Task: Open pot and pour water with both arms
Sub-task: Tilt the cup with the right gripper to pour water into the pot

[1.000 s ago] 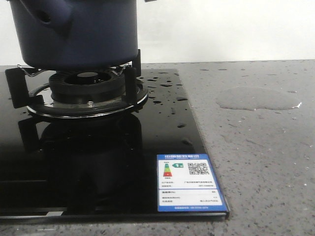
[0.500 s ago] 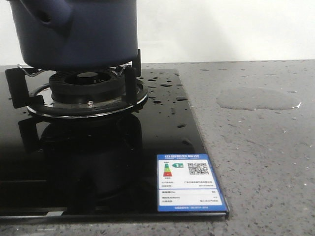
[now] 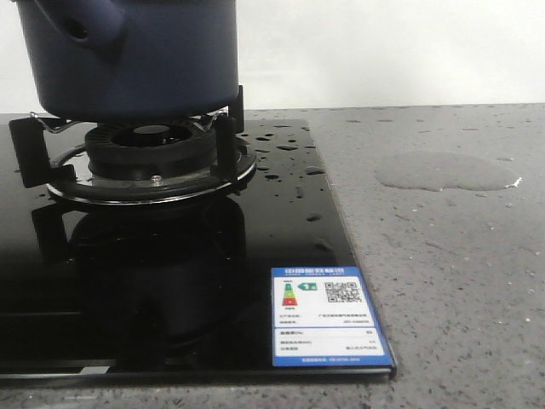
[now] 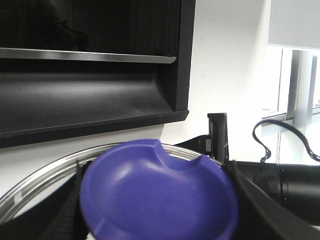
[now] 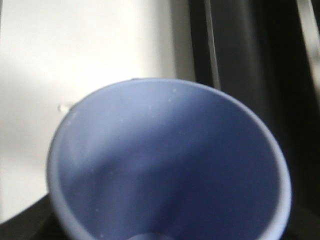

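Observation:
The dark navy pot (image 3: 136, 60) stands on the gas burner (image 3: 149, 158) at the far left, its stubby hollow handle (image 3: 81, 21) pointing left; its top is out of frame. No gripper shows in the front view. My left gripper (image 4: 157, 200) is shut on the blue knob (image 4: 155, 185) of a glass lid with a steel rim (image 4: 45, 175), held up in the air, with black fingers (image 4: 250, 200) on either side. A light blue cup (image 5: 170, 165) fills the right wrist view, held up close; it partly hides the right fingers. No water shows inside it.
A water puddle (image 3: 443, 170) lies on the grey counter at the right, and droplets dot the black glass hob (image 3: 289, 179). An energy label (image 3: 328, 317) sits at the hob's front corner. A black range hood (image 4: 90, 100) hangs ahead of the lid, with the other arm (image 4: 295, 190) beside it.
A small dark edge above the pot's right side has left the front view. The pot, burner and puddle have not moved.

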### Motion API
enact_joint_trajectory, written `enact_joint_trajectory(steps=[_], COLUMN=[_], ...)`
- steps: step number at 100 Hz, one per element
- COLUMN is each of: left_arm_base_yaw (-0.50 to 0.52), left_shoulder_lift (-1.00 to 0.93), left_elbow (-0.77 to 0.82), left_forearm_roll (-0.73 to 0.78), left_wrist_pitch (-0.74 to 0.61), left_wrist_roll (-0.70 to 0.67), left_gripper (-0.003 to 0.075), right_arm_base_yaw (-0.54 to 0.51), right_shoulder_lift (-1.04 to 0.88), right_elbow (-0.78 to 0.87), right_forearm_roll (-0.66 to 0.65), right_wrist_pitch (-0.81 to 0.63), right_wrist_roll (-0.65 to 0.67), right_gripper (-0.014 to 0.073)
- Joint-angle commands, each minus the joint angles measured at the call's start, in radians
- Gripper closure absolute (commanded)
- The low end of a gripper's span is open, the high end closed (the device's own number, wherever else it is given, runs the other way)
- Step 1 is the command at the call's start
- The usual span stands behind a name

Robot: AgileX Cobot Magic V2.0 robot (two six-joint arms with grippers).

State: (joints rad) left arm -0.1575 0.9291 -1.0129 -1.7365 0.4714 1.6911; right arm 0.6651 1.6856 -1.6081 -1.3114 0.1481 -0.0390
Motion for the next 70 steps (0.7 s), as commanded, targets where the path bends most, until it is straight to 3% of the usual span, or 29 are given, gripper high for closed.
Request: enact_joint_trajectory(steps=[1,20,31,52,70], left_arm_base_yaw=[-0.005,-0.005,-0.008,-0.008,-0.008], left_shoulder_lift=[-0.019,-0.019,-0.015,-0.014,-0.014], left_elbow=[-0.034,-0.034,-0.033,0.001,0.040], left_forearm_roll=[-0.048,-0.044,-0.043,-0.043,-0.043], left_wrist_pitch=[0.017,0.017,0.017,0.017,0.017], left_wrist_roll=[-0.010,-0.010,-0.010,-0.010,-0.010], left_gripper=[0.0437,0.0437,0.0437,0.0437,0.0437], right_arm_base_yaw=[0.001,-0.018,-0.074,-0.261,-0.421], right_shoulder_lift=[-0.051,-0.111,-0.187,-0.422,-0.551], right_elbow=[-0.033,-0.031,0.043,0.444,0.827], right_forearm_roll=[0.121,0.363,0.506,0.677,0.699], right_wrist_pitch=[0.055,0.294,0.299,-0.049,-0.392], right_wrist_roll=[0.118,0.305,0.307,0.312,0.333], right_gripper=[0.0433,0.0433,0.0433,0.0433,0.0433])
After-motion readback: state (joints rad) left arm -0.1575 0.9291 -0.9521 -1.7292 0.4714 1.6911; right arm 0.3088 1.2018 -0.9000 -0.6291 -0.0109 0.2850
